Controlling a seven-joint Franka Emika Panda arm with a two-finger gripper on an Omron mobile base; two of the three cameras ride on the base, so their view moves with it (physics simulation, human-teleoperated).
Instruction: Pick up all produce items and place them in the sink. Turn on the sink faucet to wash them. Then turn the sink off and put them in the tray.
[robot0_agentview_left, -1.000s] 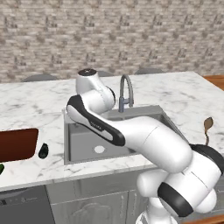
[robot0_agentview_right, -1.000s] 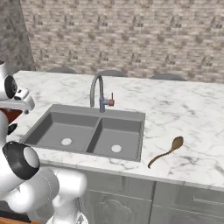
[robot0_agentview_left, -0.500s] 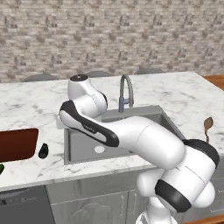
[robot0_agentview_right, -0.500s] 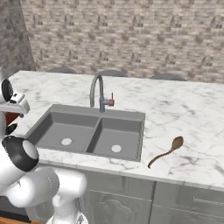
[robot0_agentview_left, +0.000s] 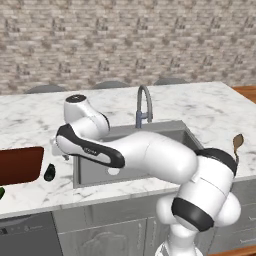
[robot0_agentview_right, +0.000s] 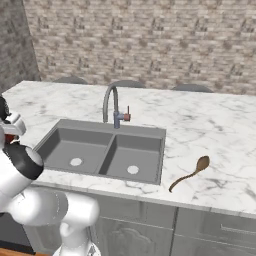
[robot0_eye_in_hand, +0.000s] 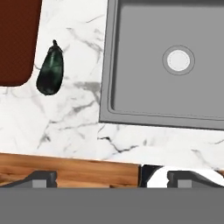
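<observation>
The dark blackish-green oblong produce item (robot0_eye_in_hand: 49, 71) lies on the marble counter between the reddish-brown tray (robot0_eye_in_hand: 16, 40) and the grey sink (robot0_eye_in_hand: 131, 111). In the left base view this item (robot0_agentview_left: 49, 172) sits just right of the tray (robot0_agentview_left: 20, 165), and a sliver of the bright green produce item (robot0_agentview_left: 1, 193) shows at the left edge. My gripper (robot0_eye_in_hand: 112, 178) hangs open above the counter's front edge, empty, below and to the right of the dark item in the hand view. The hand (robot0_agentview_left: 59, 148) is over the sink's left rim. The faucet (robot0_agentview_left: 144, 106) stands behind the basins.
A brown wooden spoon (robot0_agentview_right: 189, 173) lies on the counter right of the sink (robot0_agentview_right: 106, 150). The faucet (robot0_agentview_right: 113, 106) arches over the divider between the basins. My own arm stretches across the sink in the left base view. A brick wall backs the counter.
The arm has swung further left, carrying the hand from over the sink toward its left rim. The jaws have stayed open. The produce, tray and spoon have not moved.
</observation>
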